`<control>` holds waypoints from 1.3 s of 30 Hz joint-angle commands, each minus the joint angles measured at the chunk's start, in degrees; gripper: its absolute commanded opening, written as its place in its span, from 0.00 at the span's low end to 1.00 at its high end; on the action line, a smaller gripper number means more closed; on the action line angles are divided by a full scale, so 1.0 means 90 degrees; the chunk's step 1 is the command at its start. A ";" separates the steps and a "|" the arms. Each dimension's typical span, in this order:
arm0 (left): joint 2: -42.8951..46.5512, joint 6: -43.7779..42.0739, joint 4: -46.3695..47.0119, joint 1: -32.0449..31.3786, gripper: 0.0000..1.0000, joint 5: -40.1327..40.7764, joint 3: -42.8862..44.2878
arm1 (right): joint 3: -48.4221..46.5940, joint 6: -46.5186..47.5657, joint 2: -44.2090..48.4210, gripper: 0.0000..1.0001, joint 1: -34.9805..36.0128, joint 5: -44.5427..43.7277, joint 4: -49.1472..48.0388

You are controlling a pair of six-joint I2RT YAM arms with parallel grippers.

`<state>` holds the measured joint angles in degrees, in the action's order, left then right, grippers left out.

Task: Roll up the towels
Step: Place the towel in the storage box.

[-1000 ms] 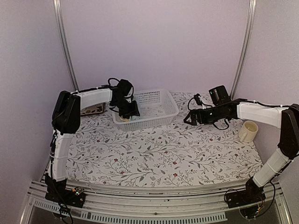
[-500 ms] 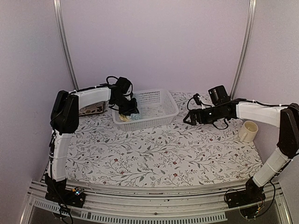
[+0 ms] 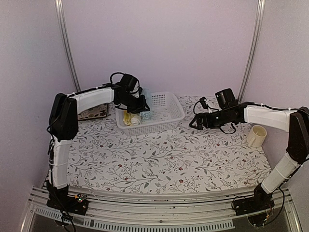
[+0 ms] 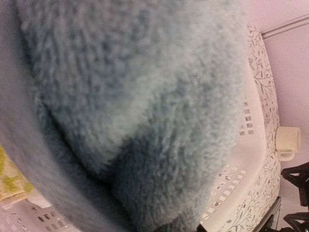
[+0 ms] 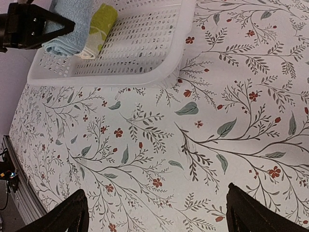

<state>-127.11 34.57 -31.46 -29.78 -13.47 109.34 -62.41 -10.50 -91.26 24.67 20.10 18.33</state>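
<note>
Blue towel (image 5: pixel 67 24), beside the yellow-green towel (image 5: pixel 101 19) at the basket's (image 5: pixel 120 78) left end, has just been pinched by the left gripper (image 3: pixel 139 108), to be adjusted in the basket; the right gripper (image 5: pixel 155 193) hangs wide open.

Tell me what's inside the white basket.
A light blue towel and a yellow-green towel lie side by side at one end of the white basket. The left end effector hides part of the blue one.
</note>
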 commanded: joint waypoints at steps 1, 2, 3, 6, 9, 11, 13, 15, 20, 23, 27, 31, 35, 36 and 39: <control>-0.0354 0.0213 0.0698 -0.0096 0.17 -0.0991 0.0421 | -0.0008 0.0009 0.0008 0.99 -0.0008 0.0052 -0.0149; -0.0518 0.0279 0.0716 -0.0103 0.17 -0.1077 0.0549 | -0.0007 0.0005 0.0013 0.99 -0.0005 0.0047 -0.0139; -0.0681 0.0314 0.0708 -0.0108 0.17 -0.1106 0.0652 | -0.0006 0.0005 0.0013 0.99 -0.0006 0.0047 -0.0133; -0.0980 0.0443 0.0816 -0.0083 0.17 -0.1160 0.0715 | 0.0008 0.0031 0.0040 0.99 -0.0004 0.0016 -0.0091; -0.1187 0.0521 0.0859 -0.0018 0.18 -0.1091 0.0690 | 0.0068 0.0034 0.0062 0.99 -0.0006 0.0023 -0.0114; -0.1303 0.0569 0.0871 0.0057 0.18 -0.1122 0.0670 | 0.0099 0.0034 0.0063 0.99 -0.0009 0.0023 -0.0129; -0.1441 0.0579 0.0728 0.0134 0.18 -0.1110 0.0788 | 0.0106 0.0025 0.0053 0.99 -0.0001 0.0028 -0.0145; -0.1537 0.0529 0.0528 0.0194 0.19 -0.1011 0.0934 | 0.0109 0.0017 0.0045 0.99 -0.0005 0.0037 -0.0168; -0.1519 0.0524 0.0179 0.0340 0.21 -0.0788 0.0990 | 0.0077 0.0019 -0.0024 0.99 -0.0006 0.0073 -0.0184; -0.1360 0.0480 0.0021 0.0387 0.22 -0.0531 0.0870 | 0.0054 0.0026 -0.0045 0.99 -0.0005 0.0065 -0.0176; -0.1293 0.0471 -0.0083 0.0455 0.28 -0.0592 0.0715 | 0.0031 0.0034 -0.0088 0.99 0.0002 0.0067 -0.0206; -0.1336 0.0476 -0.0127 0.0514 0.31 -0.0773 0.0603 | 0.0019 0.0035 -0.0124 0.99 -0.0005 0.0109 -0.0232; -0.1174 0.0552 0.0112 0.0540 0.21 -0.1162 0.0431 | 0.0039 0.0034 -0.0128 0.99 0.0004 0.0101 -0.0227; -0.1132 0.0612 0.0205 0.0536 0.19 -0.1294 0.0377 | 0.0041 0.0034 -0.0124 0.99 0.0009 0.0103 -0.0229; -0.1077 0.0803 0.0278 0.0544 0.17 -0.1755 0.0362 | 0.0065 0.0032 -0.0078 0.99 0.0013 0.0103 -0.0220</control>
<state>-139.83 39.94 -29.10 -25.56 -23.75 113.82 -62.26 -10.50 -91.29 24.69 20.29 17.52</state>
